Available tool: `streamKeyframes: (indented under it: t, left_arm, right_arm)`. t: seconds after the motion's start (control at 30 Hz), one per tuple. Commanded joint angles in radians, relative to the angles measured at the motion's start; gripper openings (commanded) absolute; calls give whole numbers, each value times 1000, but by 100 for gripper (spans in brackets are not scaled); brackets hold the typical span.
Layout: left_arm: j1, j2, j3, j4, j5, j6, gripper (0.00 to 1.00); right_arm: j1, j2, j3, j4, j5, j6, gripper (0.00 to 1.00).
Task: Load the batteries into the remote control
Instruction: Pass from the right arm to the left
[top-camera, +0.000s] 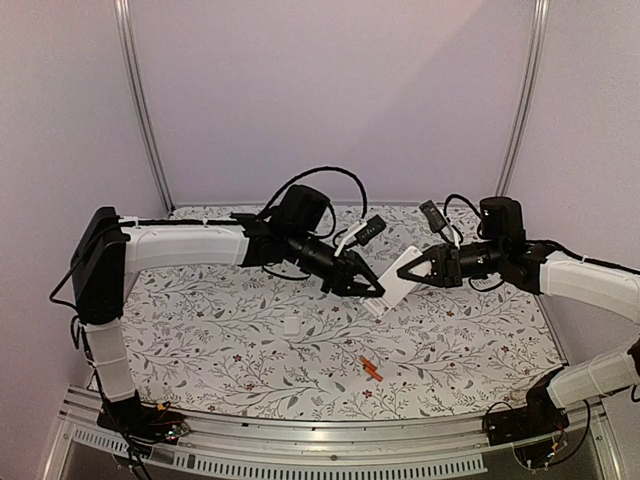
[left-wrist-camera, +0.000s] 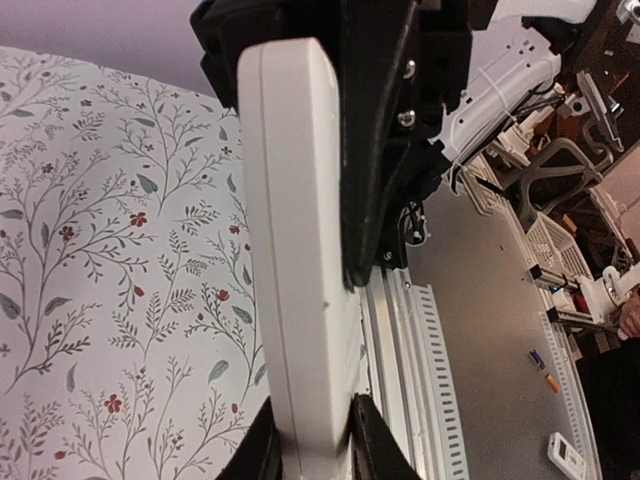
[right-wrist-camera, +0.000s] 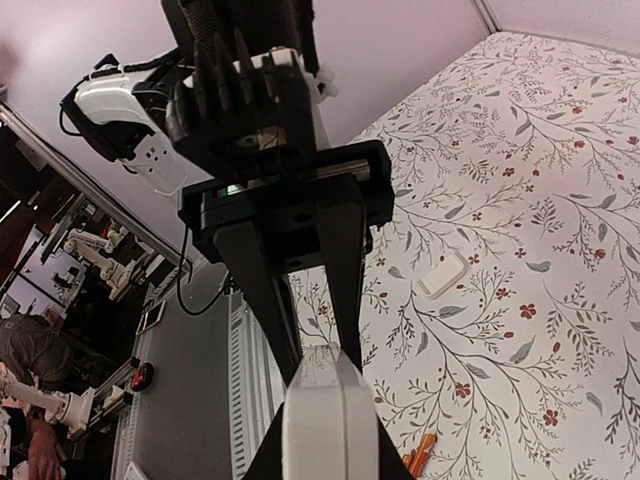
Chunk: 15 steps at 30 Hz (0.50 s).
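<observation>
Remote (top-camera: 393, 293) is up off the surface (top-camera: 220, 340), tilted, w/ a pincer on each side. L pincer (top-camera: 368, 288) is clamped on its near-left part; in wrist view the fingers (left-wrist-camera: 262, 450) press both broad faces. R pincer (top-camera: 408, 270) is closed on its far-right part. Batteries (top-camera: 371, 368): 2 orange sticks lying together on the surface, toward the arm bases from the remote, well apart from it. Small white cover (top-camera: 291, 325) lies flat, left of the remote & nearer the bases.
</observation>
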Motion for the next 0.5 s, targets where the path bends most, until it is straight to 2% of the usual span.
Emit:
streamKeyframes:
  t: [0.0, 0.1, 0.17, 0.3, 0.4, 0.47]
  left_arm:
    - [6, 8, 10, 42, 28, -46, 11]
    - [20, -4, -28, 149, 27, -109, 5]
    - [34, -20, -67, 250, 38, -181, 3]
    - [59, -62, -173, 516, 36, -330, 2]
    - [71, -69, -232, 724, 35, -445, 2]
    - [72, -66, -241, 782, 24, -484, 2]
  right_arm:
    - [8, -23, 36, -4, 5, -10, 17]
    - [9, -20, 47, 1, 10, 13, 41]
    - [8, -19, 48, 19, 11, 28, 49]
    - [8, -14, 32, 131, 9, 91, 53]
    - [8, 14, 16, 302, -8, 191, 52]
    - [8, 39, 10, 404, -22, 265, 49]
